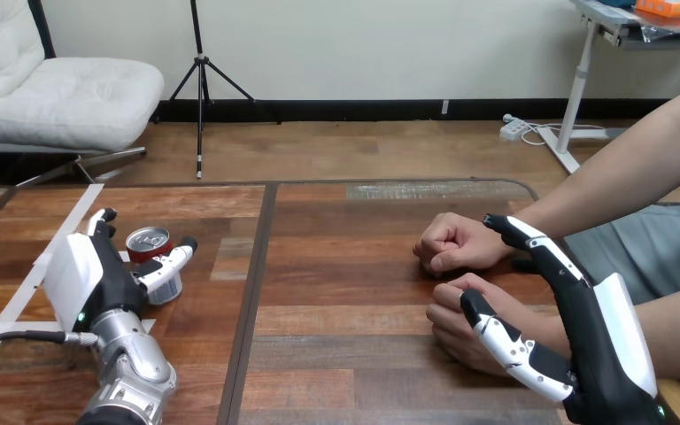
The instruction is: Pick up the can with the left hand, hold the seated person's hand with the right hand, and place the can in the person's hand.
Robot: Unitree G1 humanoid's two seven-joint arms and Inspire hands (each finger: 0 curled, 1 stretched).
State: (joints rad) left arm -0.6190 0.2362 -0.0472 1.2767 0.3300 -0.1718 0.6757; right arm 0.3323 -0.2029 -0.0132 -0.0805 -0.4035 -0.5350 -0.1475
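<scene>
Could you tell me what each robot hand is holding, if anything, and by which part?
The left hand is open round the can, not yet gripping it. The right hand holds nothing: it is open beside the person's hands.

my left hand (97,279) is open round the can (148,241), which stands upright on the desk (336,292) at the view's left, thumb on its right side, fingers (102,220) behind its left. my right hand (606,345) hovers with straight fingers beside the person's two closed hands, its thumb (496,329) over the nearer hand (447,310), fingertips by the wrist of the farther fist (456,243).
</scene>
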